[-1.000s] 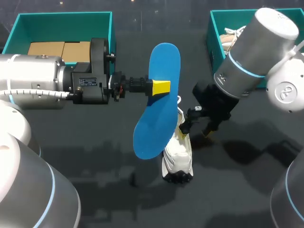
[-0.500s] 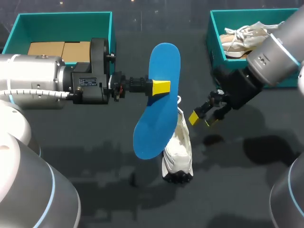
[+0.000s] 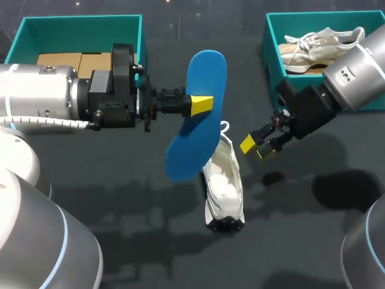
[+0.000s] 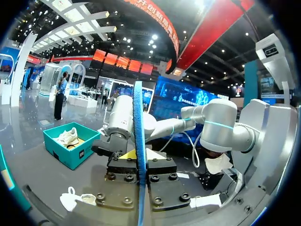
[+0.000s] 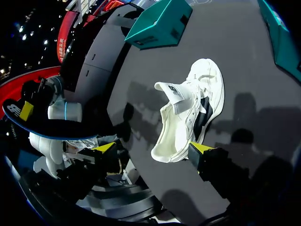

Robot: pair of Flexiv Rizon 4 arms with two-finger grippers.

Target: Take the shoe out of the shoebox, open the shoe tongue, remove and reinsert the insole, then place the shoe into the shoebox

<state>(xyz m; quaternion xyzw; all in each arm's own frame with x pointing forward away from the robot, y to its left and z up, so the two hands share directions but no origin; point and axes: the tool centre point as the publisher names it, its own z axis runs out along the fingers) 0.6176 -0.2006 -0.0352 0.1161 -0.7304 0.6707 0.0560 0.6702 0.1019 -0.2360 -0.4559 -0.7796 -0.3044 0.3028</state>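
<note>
The left gripper (image 3: pixel 201 105) is pinching the flat blue foam insole (image 3: pixel 198 114) at about mid-length, one yellow tip on the face turned to the head camera and the other hidden behind it. In the left wrist view the insole (image 4: pixel 138 155) runs edge-on between the two fingers. Held this way, it hangs in the air with its lower end over the collar of the white sneaker (image 3: pixel 224 180), free of the shoe, which suggests removal is done and reinsertion is next. A mid-length grip leaves both ends free, so either could probably be steered into the opening. The sneaker rests on the dark table (image 3: pixel 120 211) between the two boxes, outside both, and the right wrist view shows its tongue (image 5: pixel 171 92) lifted clear of the opening. The right gripper (image 3: pixel 257 148) hovers just beside the sneaker's collar with its fingers spread and holding nothing, seemingly placed to steady the shoe or keep the tongue back. Behind it, the teal shoebox (image 3: pixel 267 36) holds a beige sneaker (image 3: pixel 319 45). A second teal box (image 3: pixel 78 21) behind the left arm holds flat cardboard pieces (image 3: pixel 75 61).
</note>
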